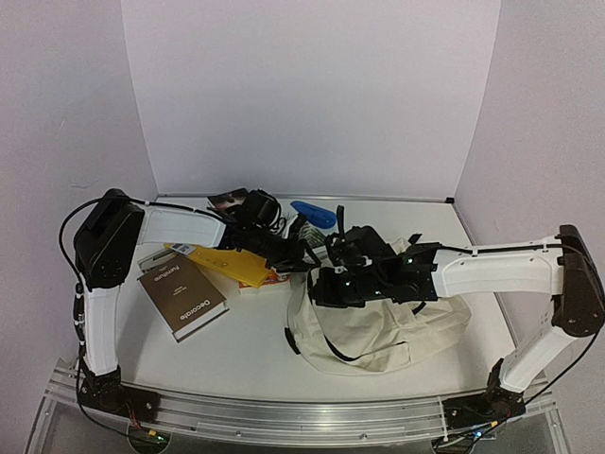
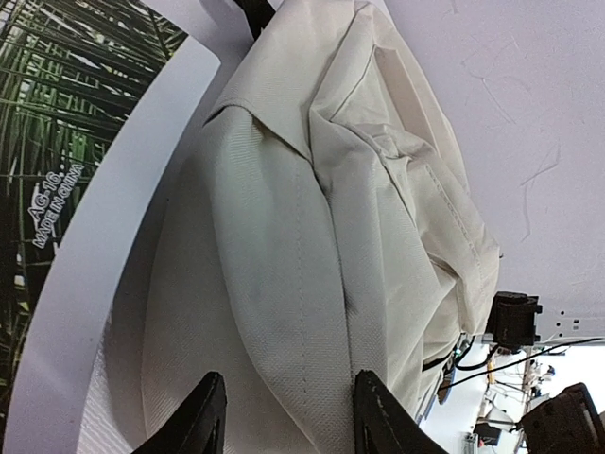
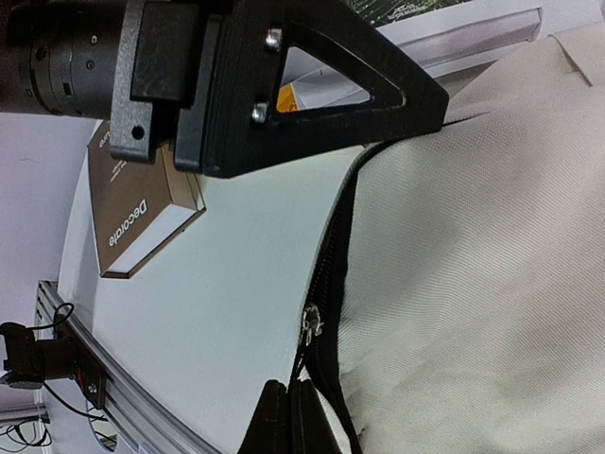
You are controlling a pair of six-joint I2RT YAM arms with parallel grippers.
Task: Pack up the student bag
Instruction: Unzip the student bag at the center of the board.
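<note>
The student bag (image 1: 383,326) lies cream and crumpled at the table's centre right. Its fabric (image 2: 312,236) fills the left wrist view. My left gripper (image 2: 288,421) stands open, its fingers (image 2: 203,421) either side of a raised fold of the bag without pinching it. My right gripper (image 3: 288,421) is shut at the bag's left edge, and the thin pull of the silver zipper slider (image 3: 309,323) runs into its tips. The black zipper line (image 3: 333,284) curves up along the cream fabric (image 3: 473,284). In the top view both grippers meet at the bag's upper left (image 1: 317,270).
A brown book (image 1: 181,295) lies at the left, also seen in the right wrist view (image 3: 132,213). A yellow book (image 1: 232,265) lies beside it, under the left arm. A blue object (image 1: 314,213) and a dark booklet (image 1: 230,200) lie at the back. A palm-leaf printed cover (image 2: 57,142) borders the bag.
</note>
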